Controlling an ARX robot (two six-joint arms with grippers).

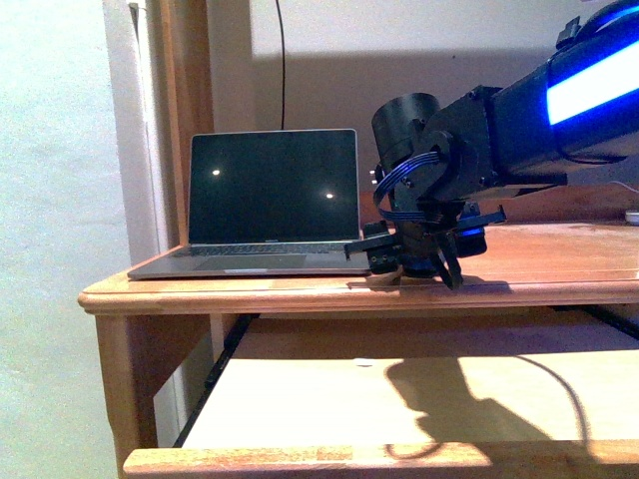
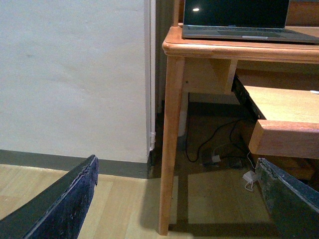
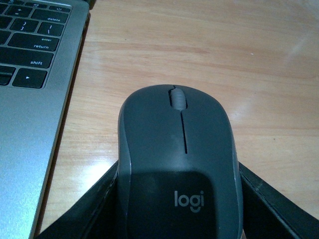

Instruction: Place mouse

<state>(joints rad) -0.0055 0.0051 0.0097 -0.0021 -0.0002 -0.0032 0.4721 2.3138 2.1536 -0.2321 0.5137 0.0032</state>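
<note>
- mouse (image 3: 179, 164), a dark grey logi model, sits between the right gripper (image 1: 419, 271) fingers (image 3: 279, 209), which close on its rear flanks, scroll wheel pointing away from the wrist.
- side grip likely lets it be set down flat on the wooden desk (image 1: 559, 254); the gripper is down at desk level, but i cannot tell if the mouse already rests on the wood.
- laptop (image 1: 265, 200) lies just beside this gripper, toward the robot's left, apart from the mouse.
- left gripper (image 2: 177, 164) hangs low, well below the desktop, spread wide and empty, probably parked clear.
</note>
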